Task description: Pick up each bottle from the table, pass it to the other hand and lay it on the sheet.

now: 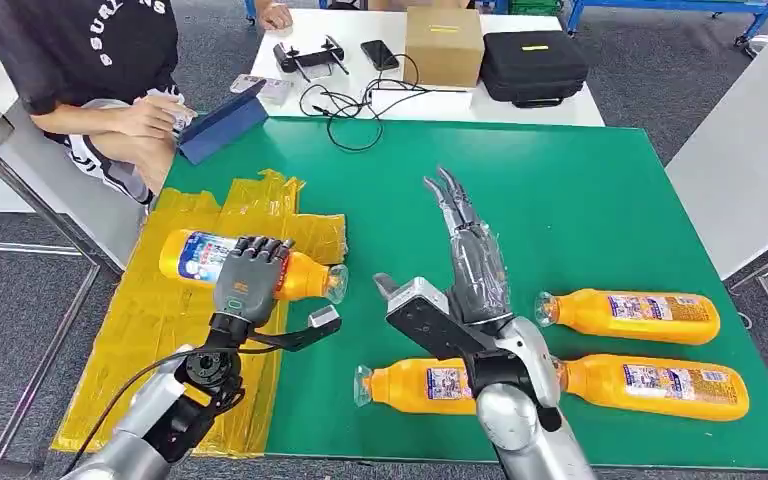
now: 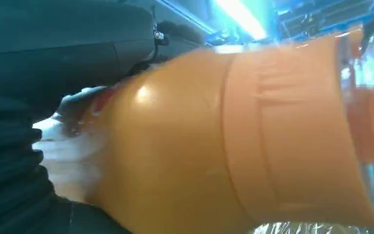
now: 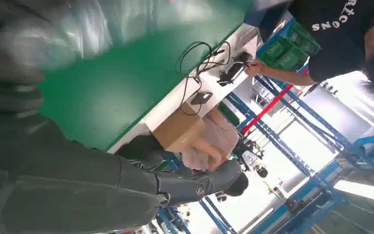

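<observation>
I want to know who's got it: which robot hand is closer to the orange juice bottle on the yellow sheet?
Left. The left hand grips the orange plastic bottle lying on the yellow plastic sheet; the right hand is apart from it, open above the green mat.

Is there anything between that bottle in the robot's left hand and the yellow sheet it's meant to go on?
Nothing visible. The left hand holds the bottle lying on its side right over the yellow sheet, and that part of the sheet is bare.
</observation>
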Controlling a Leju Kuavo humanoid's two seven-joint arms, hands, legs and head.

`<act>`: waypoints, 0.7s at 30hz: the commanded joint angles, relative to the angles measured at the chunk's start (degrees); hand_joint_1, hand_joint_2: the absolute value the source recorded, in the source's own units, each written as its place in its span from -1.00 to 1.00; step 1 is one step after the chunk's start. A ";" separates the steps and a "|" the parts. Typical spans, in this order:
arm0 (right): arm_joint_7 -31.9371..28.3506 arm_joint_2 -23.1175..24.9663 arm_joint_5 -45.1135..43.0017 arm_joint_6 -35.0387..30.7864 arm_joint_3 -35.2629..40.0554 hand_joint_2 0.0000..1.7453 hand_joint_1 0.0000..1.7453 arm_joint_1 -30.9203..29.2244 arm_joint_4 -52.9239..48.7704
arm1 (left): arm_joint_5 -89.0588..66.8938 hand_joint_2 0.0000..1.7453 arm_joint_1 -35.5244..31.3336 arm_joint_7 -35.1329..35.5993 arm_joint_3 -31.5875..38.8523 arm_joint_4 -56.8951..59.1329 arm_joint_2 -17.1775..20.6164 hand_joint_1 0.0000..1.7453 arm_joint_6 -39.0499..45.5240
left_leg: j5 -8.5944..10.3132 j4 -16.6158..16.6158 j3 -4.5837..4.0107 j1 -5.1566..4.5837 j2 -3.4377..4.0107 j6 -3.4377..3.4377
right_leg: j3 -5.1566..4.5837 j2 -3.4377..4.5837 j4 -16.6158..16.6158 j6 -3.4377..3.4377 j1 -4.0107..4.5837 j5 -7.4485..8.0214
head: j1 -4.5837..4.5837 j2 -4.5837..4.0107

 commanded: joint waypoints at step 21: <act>-1.96 -6.95 7.62 11.91 8.84 -1.00 -1.00 2.53 1.35 | 0.37 -1.00 0.70 -5.05 18.33 1.28 -5.13 -1.00 0.16 | -0.12 -0.11 0.34 0.01 0.01 -0.09 | 0.38 -0.06 -0.15 -0.01 0.02 -0.11 | -0.02 0.00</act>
